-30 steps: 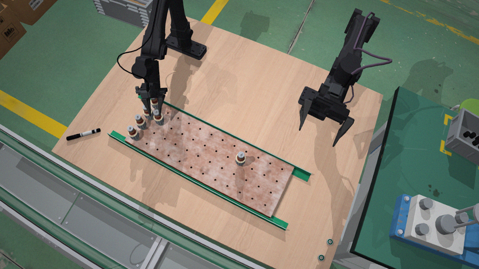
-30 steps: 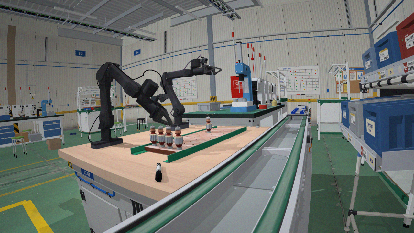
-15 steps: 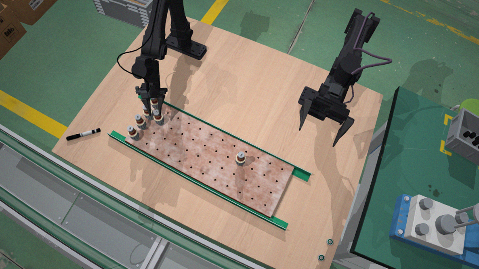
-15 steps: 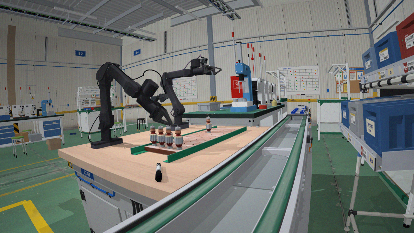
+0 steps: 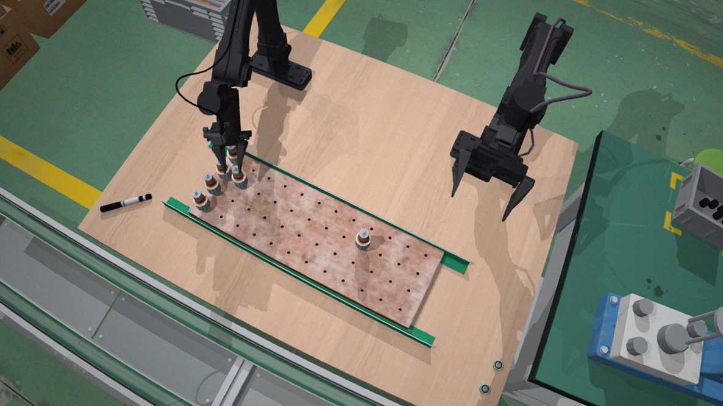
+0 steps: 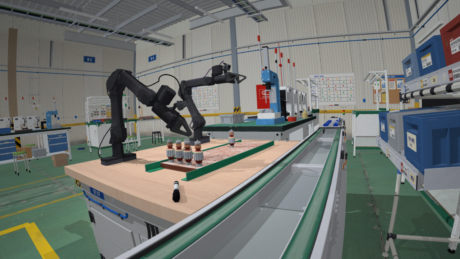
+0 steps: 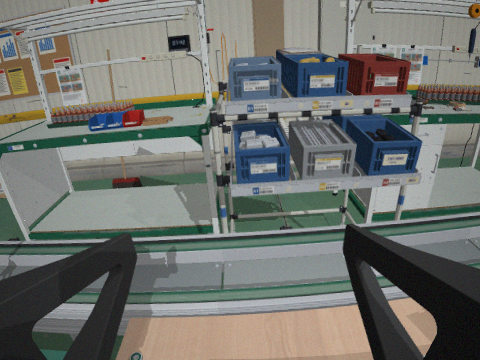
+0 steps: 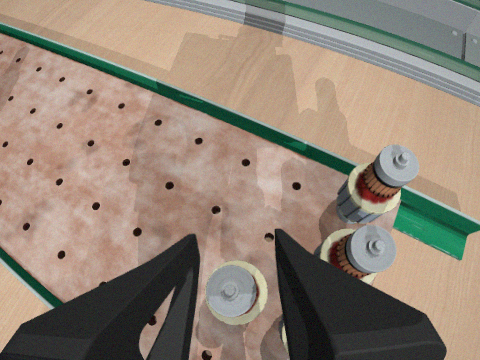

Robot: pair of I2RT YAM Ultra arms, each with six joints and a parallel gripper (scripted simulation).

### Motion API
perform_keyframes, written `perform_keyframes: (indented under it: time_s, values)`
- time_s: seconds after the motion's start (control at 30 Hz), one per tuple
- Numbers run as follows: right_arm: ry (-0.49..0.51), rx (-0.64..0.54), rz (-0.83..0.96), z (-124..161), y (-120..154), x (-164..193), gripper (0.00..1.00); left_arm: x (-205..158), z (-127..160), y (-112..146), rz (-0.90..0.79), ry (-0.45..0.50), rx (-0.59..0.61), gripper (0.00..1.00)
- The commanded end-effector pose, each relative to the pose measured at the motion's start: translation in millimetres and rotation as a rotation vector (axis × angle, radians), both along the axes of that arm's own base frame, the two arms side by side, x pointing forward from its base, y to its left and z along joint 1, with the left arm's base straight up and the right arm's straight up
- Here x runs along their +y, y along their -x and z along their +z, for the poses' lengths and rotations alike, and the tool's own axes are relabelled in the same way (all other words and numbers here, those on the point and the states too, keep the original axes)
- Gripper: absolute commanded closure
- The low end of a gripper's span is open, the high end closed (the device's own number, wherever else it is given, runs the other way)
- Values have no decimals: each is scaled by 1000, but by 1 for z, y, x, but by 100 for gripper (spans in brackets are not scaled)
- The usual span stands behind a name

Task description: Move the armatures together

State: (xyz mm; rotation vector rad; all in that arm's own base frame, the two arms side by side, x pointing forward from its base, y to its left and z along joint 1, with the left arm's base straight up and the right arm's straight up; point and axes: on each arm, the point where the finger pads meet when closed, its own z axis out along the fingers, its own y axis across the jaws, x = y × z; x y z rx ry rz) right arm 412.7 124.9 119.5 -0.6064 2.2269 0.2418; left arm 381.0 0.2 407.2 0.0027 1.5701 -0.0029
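The board (image 5: 317, 265) (image 8: 190, 170) bears a full end row of upright armatures, including a corner armature (image 5: 200, 200) (image 6: 198, 154) (image 8: 370, 185) and its neighbour (image 5: 211, 184) (image 6: 187, 154) (image 8: 371, 249). One armature (image 5: 239, 177) (image 8: 234, 292) stands commutator end up in the second row; the other holes of that row are empty. A lone armature (image 5: 363, 239) (image 6: 231, 139) stands upright far along the board. My right gripper (image 5: 232, 171) (image 6: 188, 133) (image 8: 236, 243) is partly open above the second-row armature, with gaps on both sides. My left gripper (image 5: 478, 207) (image 7: 237, 241) is wide open and empty, raised beyond the board.
Green rails (image 5: 295, 280) (image 6: 231, 159) run along both long sides of the board. A black and white marker (image 5: 126, 202) (image 6: 175, 191) lies on the table beyond the full row. Two small rings (image 5: 498, 365) (image 5: 484, 389) lie near the table edge. A conveyor (image 5: 167, 324) runs along the table.
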Motion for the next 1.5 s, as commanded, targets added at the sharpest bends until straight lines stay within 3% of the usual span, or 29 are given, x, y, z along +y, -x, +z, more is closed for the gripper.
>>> perform_keyframes:
  time_s: [0.0,1.47]
  values:
    - [-20,-31,-4,12,-3,-2,63,-4,17,1,-15,-3,-28,0]
    - [-25,-54,-4,22,-9,-1,63,-4,17,1,-15,-3,-28,0]
